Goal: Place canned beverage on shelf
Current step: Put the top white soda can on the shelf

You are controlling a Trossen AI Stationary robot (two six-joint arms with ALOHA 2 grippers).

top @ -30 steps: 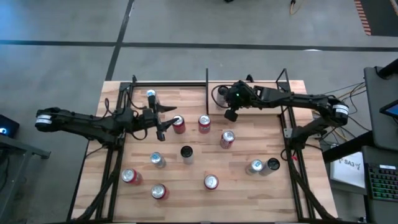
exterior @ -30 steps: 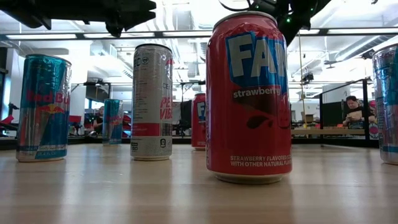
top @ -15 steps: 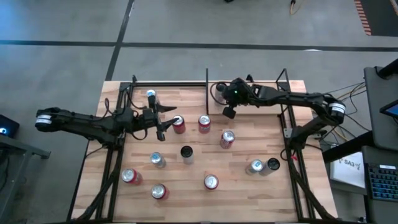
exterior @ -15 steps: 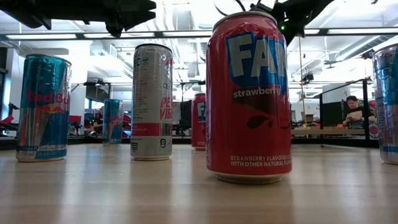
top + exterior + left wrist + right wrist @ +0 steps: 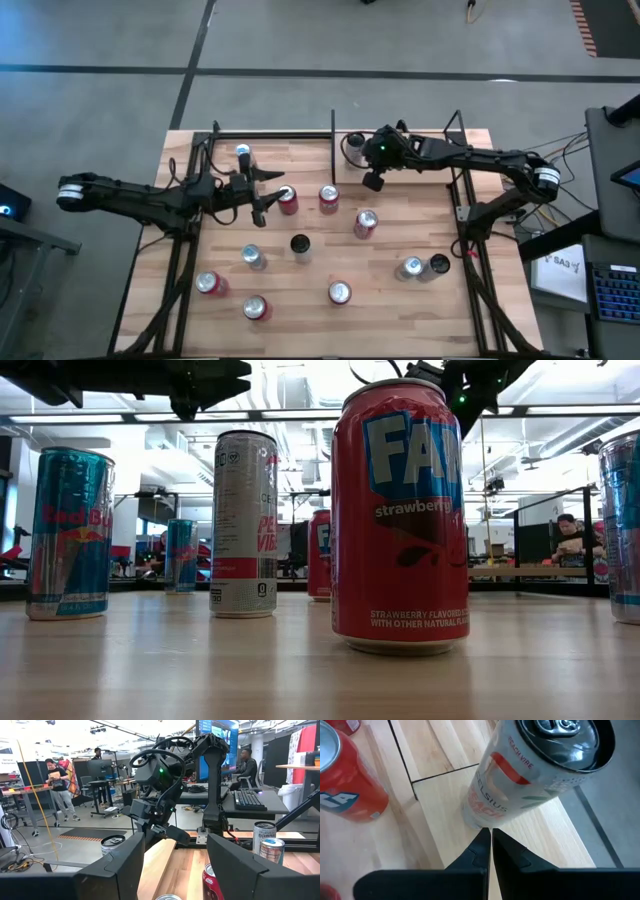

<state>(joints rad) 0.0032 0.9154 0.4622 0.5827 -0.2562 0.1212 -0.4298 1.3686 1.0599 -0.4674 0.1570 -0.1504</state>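
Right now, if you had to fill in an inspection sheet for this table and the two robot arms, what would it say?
Surface: wooden tabletop, cans standing across it.
Job's things: silver Celsius can upright on the shelf at the table's far edge; red Fanta can standing nearest the low camera.
Clutter: about a dozen other cans, all upright as far as can be seen.
Grippers: right gripper shut and empty, beside the Celsius can; left gripper partly open, holding nothing, close to a red can.
Cables: bundle by the right arm's base.
Surroundings: office desks and screens; people working behind.
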